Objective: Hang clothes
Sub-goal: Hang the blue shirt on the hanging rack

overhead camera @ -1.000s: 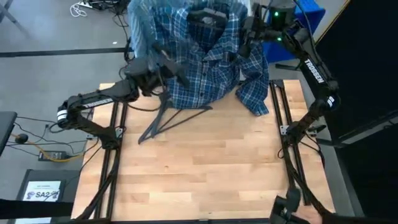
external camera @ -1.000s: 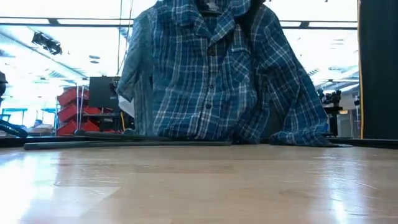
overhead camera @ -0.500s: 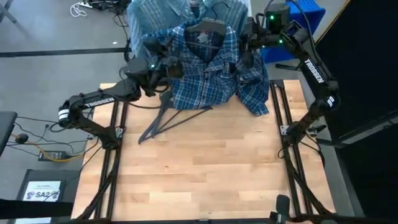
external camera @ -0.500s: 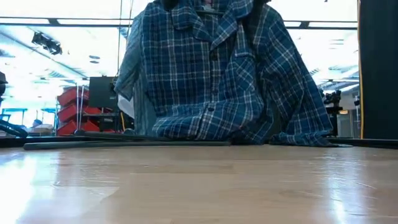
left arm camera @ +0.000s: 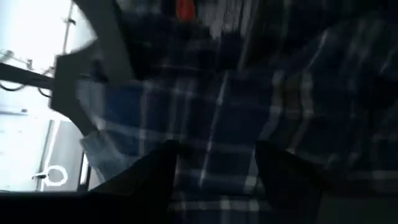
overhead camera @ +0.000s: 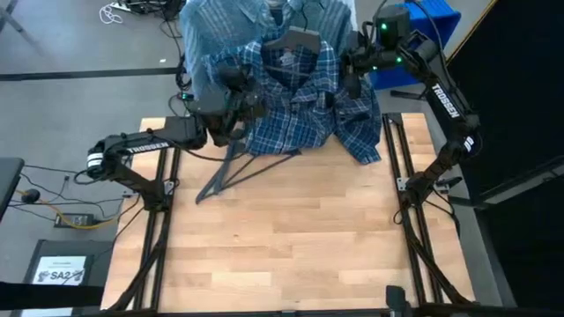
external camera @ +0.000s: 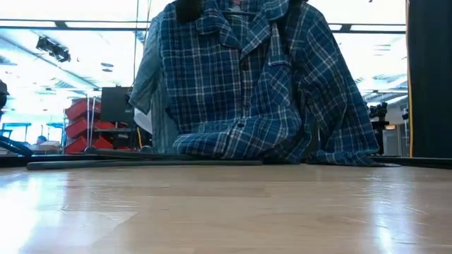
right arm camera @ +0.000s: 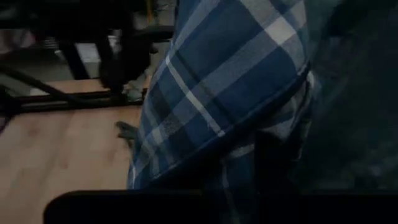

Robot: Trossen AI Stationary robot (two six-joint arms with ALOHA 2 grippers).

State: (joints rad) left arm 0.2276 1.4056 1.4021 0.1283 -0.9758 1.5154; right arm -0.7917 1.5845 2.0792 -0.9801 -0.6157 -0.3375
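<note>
The plaid shirt hangs at the far edge of the table, toward twelve o'clock in the high view. Its collar is spread over a dark hanger, and its lower hem bunches on the wood. One sleeve drapes down on the right side, at about one o'clock, and its cuff reaches the table near the right rail. In the low view the plaid shirt fills the middle, front buttoned, hem folded up in a heap on the tabletop.

Behind it, further toward twelve o'clock, hangs a striped shirt of light blue-grey, showing past the plaid one's left shoulder.

The left gripper is at the plaid shirt's left side, at about eleven o'clock, pressed into the cloth. In the left wrist view its two dark fingers stand apart with plaid cloth right before them; I cannot tell whether they hold it.

The right gripper is at the shirt's right shoulder, at about one o'clock. Its wrist view shows plaid cloth close up, but I cannot tell how its jaws stand.

A spare hanger lies flat on the table just below the shirt's hem, at about ten o'clock from the table's middle.
</note>
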